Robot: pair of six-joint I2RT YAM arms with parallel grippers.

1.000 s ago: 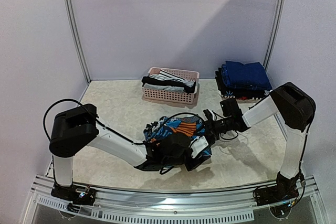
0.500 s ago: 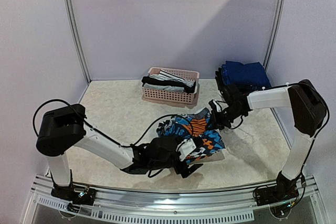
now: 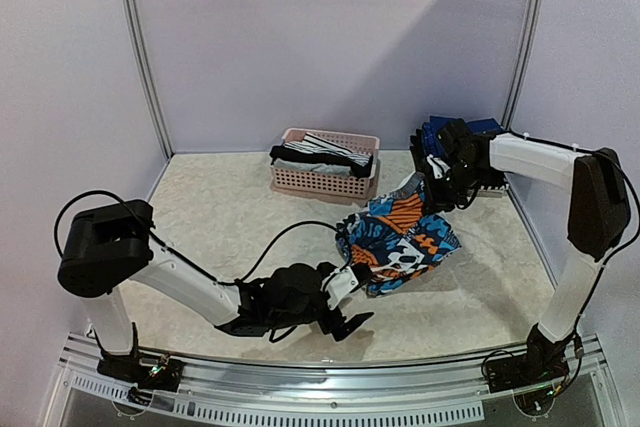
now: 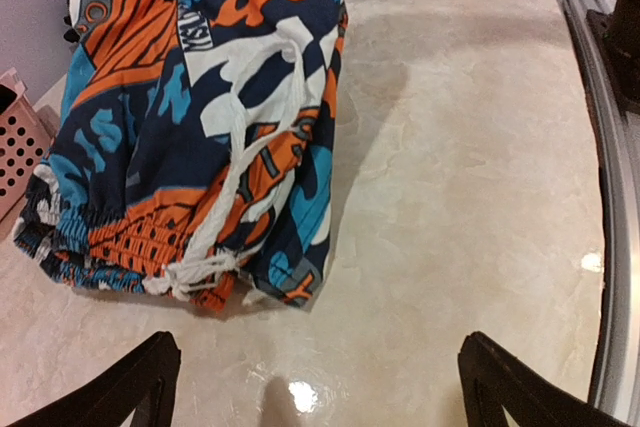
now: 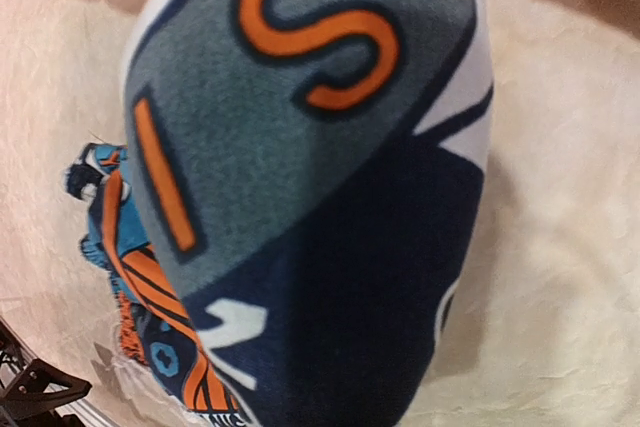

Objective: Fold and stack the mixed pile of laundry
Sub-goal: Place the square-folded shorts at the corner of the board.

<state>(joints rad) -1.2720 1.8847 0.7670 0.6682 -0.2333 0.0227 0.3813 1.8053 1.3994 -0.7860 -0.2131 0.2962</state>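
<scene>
- Nearest, well in front of the pink basket (image 3: 322,183) and close to the front edge of the table (image 3: 220,217), the left gripper (image 3: 352,304) sits low over the marbled top. Its jaws are spread wide with nothing between them, and its wrist view shows both dark fingertips far apart over bare surface.
- Just beyond it, in front of the basket and to its right, is the patterned garment (image 3: 405,242) in orange, blue, navy and white, hanging loose and unfolded. Its lower, gathered edge rests on the table while its upper end is lifted clear. A white drawstring (image 4: 235,177) trails down its front.
- At that raised upper end, off the basket's front right corner, the right gripper (image 3: 428,187) is clamped tight on the patterned garment. The cloth fills its own wrist view.
- Inside the basket lie black-and-white striped pieces (image 3: 325,145), with a black item (image 3: 290,155) draped across the near rim.
- Right of the basket, against the back wall, a folded stack (image 3: 470,142) of navy garments sits on the table, just behind the right arm's wrist.
</scene>
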